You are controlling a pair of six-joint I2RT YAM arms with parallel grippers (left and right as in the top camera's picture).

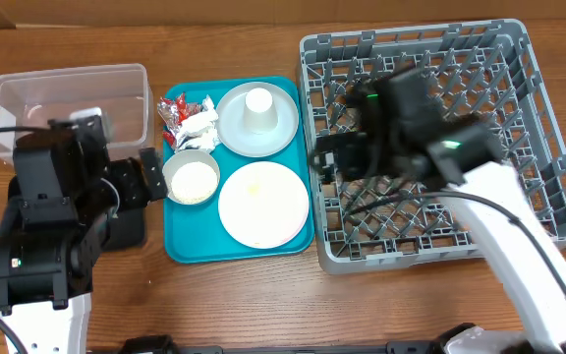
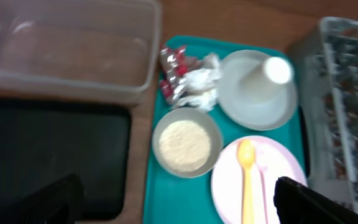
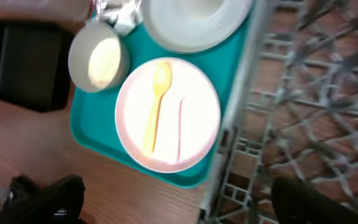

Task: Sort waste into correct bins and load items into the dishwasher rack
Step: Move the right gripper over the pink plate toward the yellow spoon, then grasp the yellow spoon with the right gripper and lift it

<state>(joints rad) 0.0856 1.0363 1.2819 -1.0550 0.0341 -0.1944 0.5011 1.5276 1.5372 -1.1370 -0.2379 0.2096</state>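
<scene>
- My left claw (image 2: pixel 176 184) is spread wide and holds nothing. It hangs above the black tray (image 2: pixel 55 155), facing the teal tray (image 1: pixel 190 241).
- My right claw (image 3: pixel 178 182) is also spread wide and holds nothing. It sits above the left wall of the dishwasher rack (image 1: pixel 401 258).
- The clear tub (image 1: pixel 67 88) stands on the wooden surface (image 1: pixel 244 305), just behind the black tray.
- The small bowl (image 1: pixel 193 180) is on the teal tray's left side and has the white grains (image 2: pixel 184 146) heaped in it.
- The red-and-silver wrappers (image 2: pixel 174 71) and the white napkin (image 2: pixel 201 84) lie crumpled together at the tray's back left corner, just behind the bowl.
- The grey-green plate (image 1: pixel 234 133) is at the tray's back right and carries the white cup (image 1: pixel 257 106), which is upside down.
- The white plate (image 1: pixel 263 204) is at the tray's front right, with the yellow spoon (image 2: pixel 246 180) lying on it.
</scene>
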